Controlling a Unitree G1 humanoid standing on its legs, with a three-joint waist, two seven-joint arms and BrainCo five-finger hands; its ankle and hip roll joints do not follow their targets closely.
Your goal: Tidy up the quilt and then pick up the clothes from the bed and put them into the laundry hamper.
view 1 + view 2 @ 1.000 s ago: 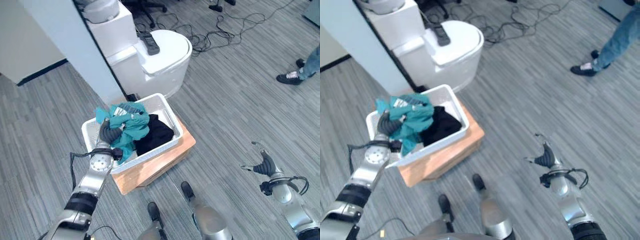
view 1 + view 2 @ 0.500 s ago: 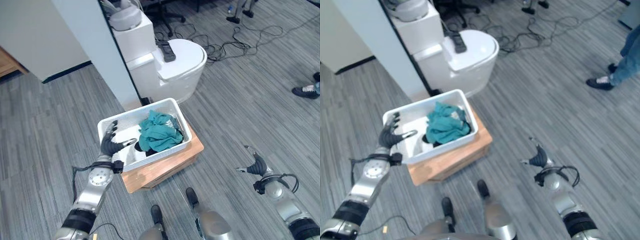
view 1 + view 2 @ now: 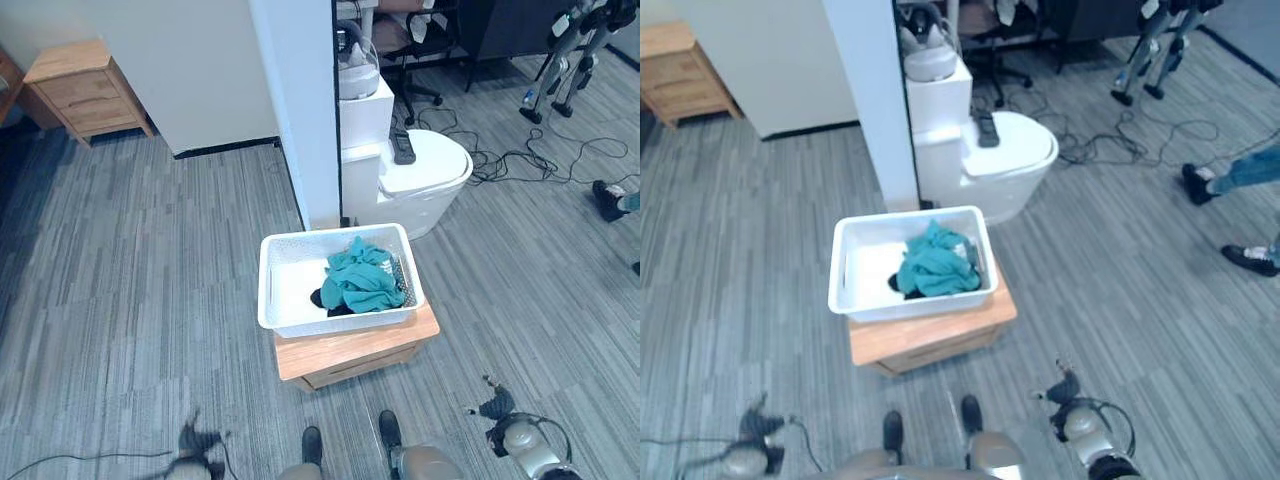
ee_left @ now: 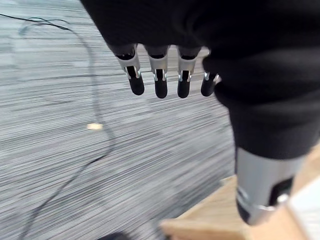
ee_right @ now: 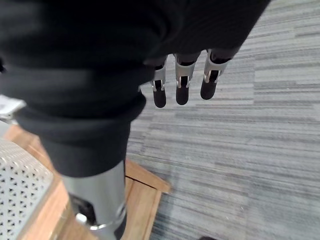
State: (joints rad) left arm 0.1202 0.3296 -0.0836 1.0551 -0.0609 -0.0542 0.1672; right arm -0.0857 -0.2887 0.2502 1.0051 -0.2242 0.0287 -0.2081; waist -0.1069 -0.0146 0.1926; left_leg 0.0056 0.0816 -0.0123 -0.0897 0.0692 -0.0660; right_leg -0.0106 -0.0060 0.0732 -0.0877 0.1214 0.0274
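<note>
A white laundry hamper (image 3: 338, 320) stands on a low wooden stand (image 3: 350, 348) in the middle of the floor. A teal garment (image 3: 362, 282) lies bunched in its right half, with a bit of black cloth (image 3: 325, 299) beside it. My left hand (image 3: 196, 442) hangs low at the lower left, well away from the hamper, and its fingers (image 4: 159, 82) are straight over the carpet with nothing in them. Lower right, my right hand (image 3: 497, 405) hangs the same way, its fingers (image 5: 182, 86) straight and empty.
Just behind the hamper are a white pillar (image 3: 300, 110) and a white rounded unit (image 3: 420, 180). A wooden nightstand (image 3: 88, 88) stands at the far left. Cables (image 3: 520, 160) trail across the floor on the right, near a person's shoe (image 3: 608, 195). Grey carpet surrounds the stand.
My left hand let go of the teal garment, which now lies in the hamper, and dropped back to the lower left. The camera has pulled up and back, showing more of the room.
</note>
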